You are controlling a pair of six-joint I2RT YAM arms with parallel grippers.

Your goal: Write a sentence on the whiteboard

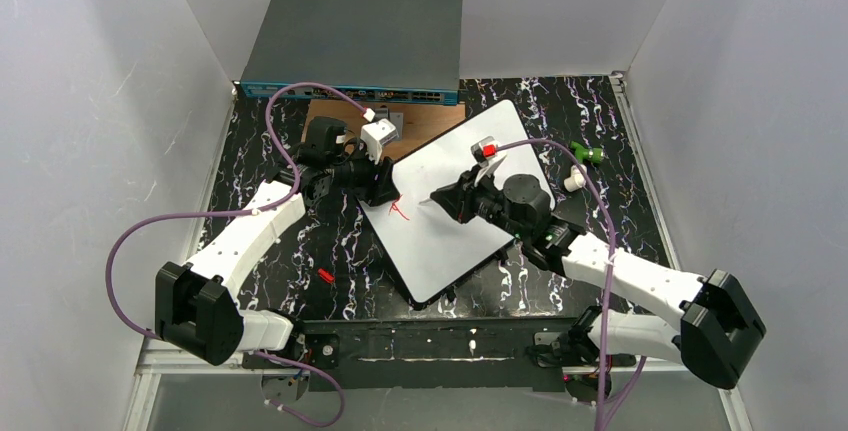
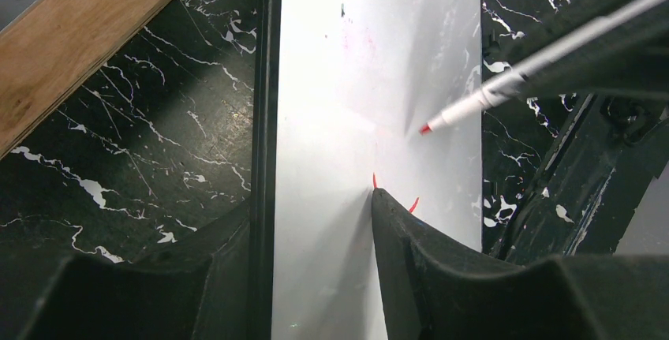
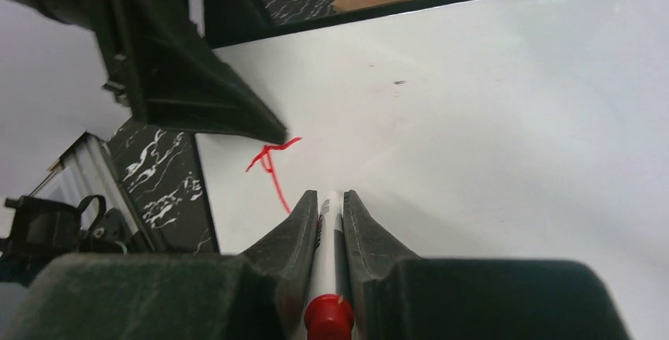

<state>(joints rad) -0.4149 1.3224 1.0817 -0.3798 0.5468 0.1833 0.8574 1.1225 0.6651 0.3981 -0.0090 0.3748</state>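
The whiteboard [image 1: 470, 201] lies slanted on the black marble table, with a small red scribble [image 1: 398, 209] near its left edge. My left gripper [image 1: 385, 189] is closed on that edge. In the left wrist view [image 2: 312, 202] one fingertip [image 2: 379, 198] rests on the board by the red scribble [image 2: 375, 180], and the other is off the board's black rim. My right gripper [image 3: 330, 196] is shut on a white marker [image 3: 330, 229] with a red rear end. Its red tip [image 2: 426, 128] is at the board surface, right of the scribble. I cannot tell if it touches.
A grey network switch [image 1: 355, 46] stands at the back, with a brown wooden plate [image 1: 430, 123] in front of it. A small red cap [image 1: 325, 275] lies on the table to the left of the board. A green object [image 1: 590, 154] and a white one [image 1: 574, 179] lie to its right.
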